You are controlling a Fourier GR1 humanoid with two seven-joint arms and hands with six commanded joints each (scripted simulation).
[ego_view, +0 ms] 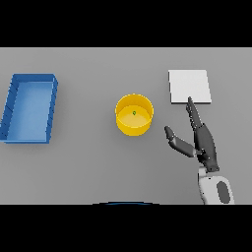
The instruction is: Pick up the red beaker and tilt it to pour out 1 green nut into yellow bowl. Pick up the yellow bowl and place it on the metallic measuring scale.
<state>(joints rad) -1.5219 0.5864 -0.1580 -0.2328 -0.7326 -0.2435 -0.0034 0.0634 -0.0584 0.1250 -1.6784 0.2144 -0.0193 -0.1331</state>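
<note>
The flat grey table [98, 162] fills the view. The largest thing on it is a blue rectangular open-topped tray [10, 106] with low walls, lying well apart from the yellow bowl, on that bowl's left at the table's left side.

Next in size is a pale metallic square plate, the measuring scale [190, 86], lying flat on the table to the right of the yellow bowl and a little farther back, apart from it.

The yellow round bowl [134, 123] with straight walls stands upright on the table near the middle, between the tray and the scale, touching neither.

The robot's right hand [204, 142], dark, on a white and grey arm, comes in from the lower edge and sits to the right of the yellow bowl, near it without touching. Its fingers are straight and held close together, their tips reaching over the near edge of the scale; whether they touch it cannot be told. The thumb is stretched out sideways toward the bowl. The hand holds nothing.

Smallest is a single green nut [134, 113], lying inside the yellow bowl on its floor.
</note>
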